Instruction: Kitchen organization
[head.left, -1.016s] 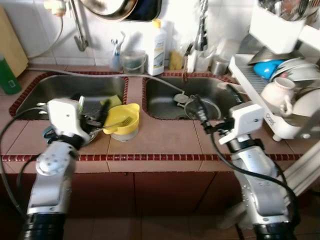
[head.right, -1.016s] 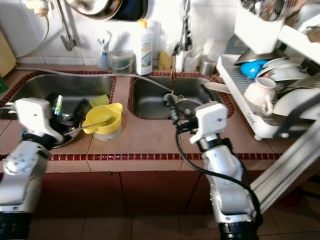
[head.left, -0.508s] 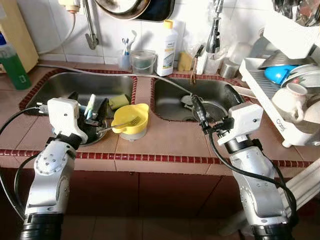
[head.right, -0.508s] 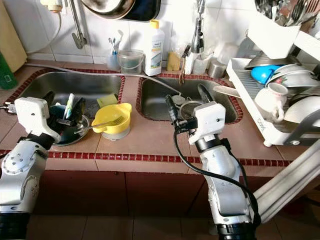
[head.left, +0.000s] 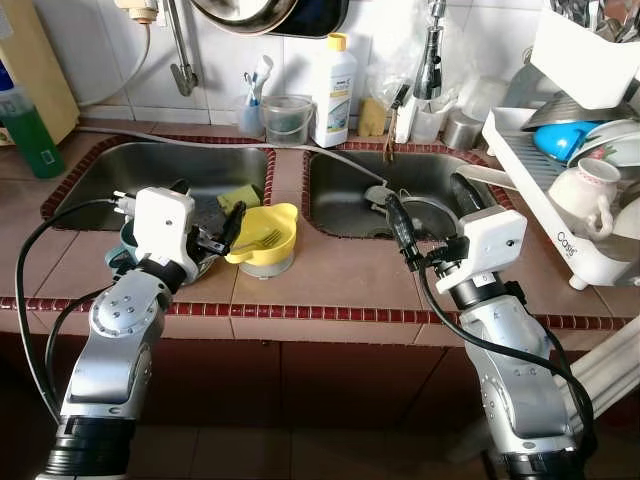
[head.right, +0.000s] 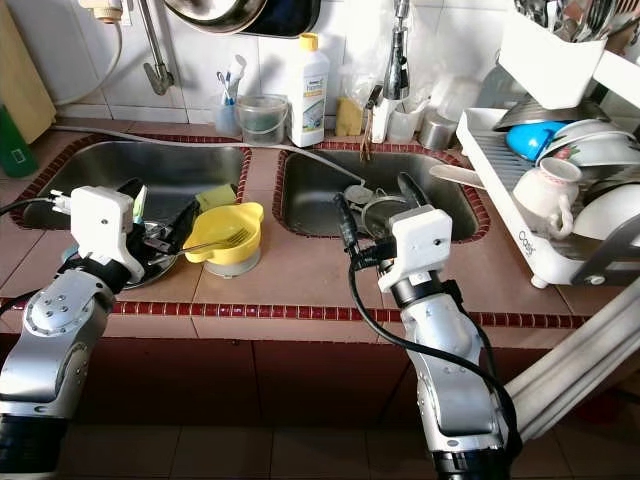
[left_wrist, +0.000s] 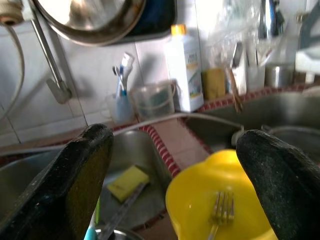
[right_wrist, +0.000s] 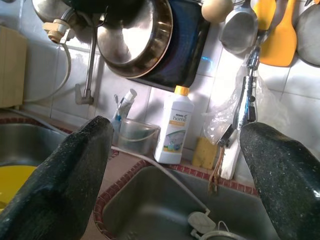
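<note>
— On the near edge of the tiled worktop (head.left: 330, 285), what do we have?

— We have both arms raised over it. Our left claw (head.left: 205, 225) sits at the near right corner of the left sink (head.left: 150, 170), fingers spread wide apart and holding nothing. In its wrist view the yellow bowl (left_wrist: 220, 207) lies between the two fingers, with a fork (left_wrist: 219, 210) resting inside.

— And where is that bowl in the scene?

— We see it on the worktop strip between the two sinks, just right of the left claw, apart from the fingers. Beside it, in the left sink, lies a yellow sponge (head.left: 238, 195).

— Our right claw?

— The right claw (head.left: 430, 215) hangs over the near edge of the right sink (head.left: 400, 180), fingers also wide apart, empty.

— Farther back?

— Against the tiled wall we find a white detergent bottle (head.left: 334, 78), a clear cup (head.left: 286, 120) and a toothbrush holder (head.left: 252, 110). A steel pan (right_wrist: 135, 37) hangs above them. At the far right stands a white dish rack (head.left: 560, 200) with a cup (head.left: 590, 195) and a blue bowl (head.left: 562, 140).
</note>
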